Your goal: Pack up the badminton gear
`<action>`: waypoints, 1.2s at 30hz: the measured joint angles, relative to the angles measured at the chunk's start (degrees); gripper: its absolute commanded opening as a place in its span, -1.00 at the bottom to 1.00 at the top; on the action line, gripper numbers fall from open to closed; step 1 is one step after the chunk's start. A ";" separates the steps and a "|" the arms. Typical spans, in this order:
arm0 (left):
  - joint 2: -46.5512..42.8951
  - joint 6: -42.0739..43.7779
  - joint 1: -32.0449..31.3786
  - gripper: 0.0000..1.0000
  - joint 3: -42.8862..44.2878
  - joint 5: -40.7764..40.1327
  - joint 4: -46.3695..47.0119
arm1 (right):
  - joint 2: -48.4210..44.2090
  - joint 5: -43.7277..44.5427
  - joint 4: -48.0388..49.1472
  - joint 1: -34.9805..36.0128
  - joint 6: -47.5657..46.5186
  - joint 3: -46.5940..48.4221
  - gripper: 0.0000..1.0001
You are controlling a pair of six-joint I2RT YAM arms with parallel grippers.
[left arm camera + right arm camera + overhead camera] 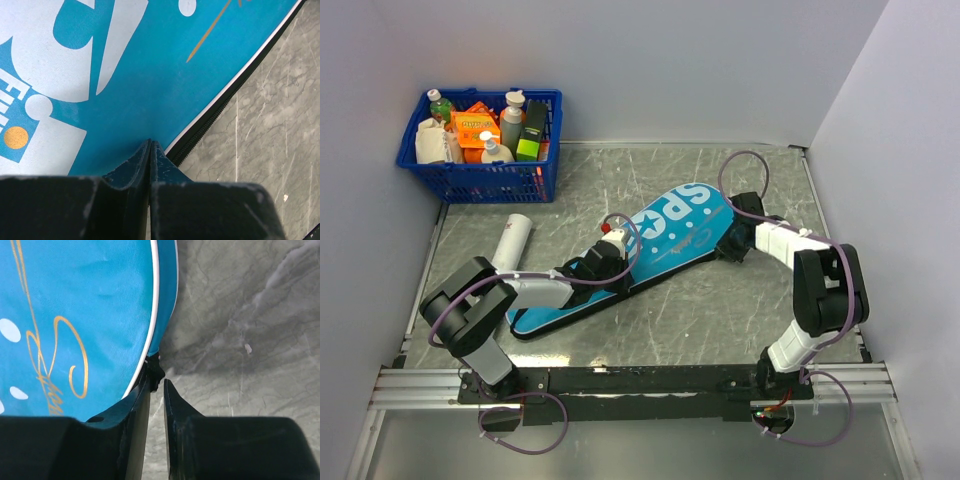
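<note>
The teal cover (pixel 670 235) lettered "SPORT" lies diagonally across the table, closed and flat. My left gripper (pixel 622 268) rests on its near long edge. In the left wrist view the left gripper (pixel 150 142) is shut with nothing visible between the fingers, its tips on the cover (pixel 150 90) beside the black zipper (pixel 210 125). My right gripper (pixel 728 248) is at the cover's wide right end. In the right wrist view the right gripper (pixel 159 377) is nearly closed on a small black zipper pull (pixel 156 369) at the rim of the cover (pixel 75 300). The long white tube (pixel 510 243) lies left of the cover. The racket and shuttlecocks are hidden.
A blue plastic basket (pixel 480 180) of bottles and boxes stands at the back left corner. Grey walls close in the table on three sides. Bare marbled tabletop (pixel 720 310) lies in front of the cover and to its right.
</note>
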 measured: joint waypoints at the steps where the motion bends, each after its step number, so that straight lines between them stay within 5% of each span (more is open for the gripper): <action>1: 0.00 0.00 0.00 -0.85 0.00 0.00 0.00 | -0.26 0.02 -0.13 0.00 0.00 0.00 -0.51; 36: 0.00 0.02 0.11 -0.86 0.00 0.04 -0.04 | 2.03 -1.27 2.51 0.83 1.11 1.27 -0.54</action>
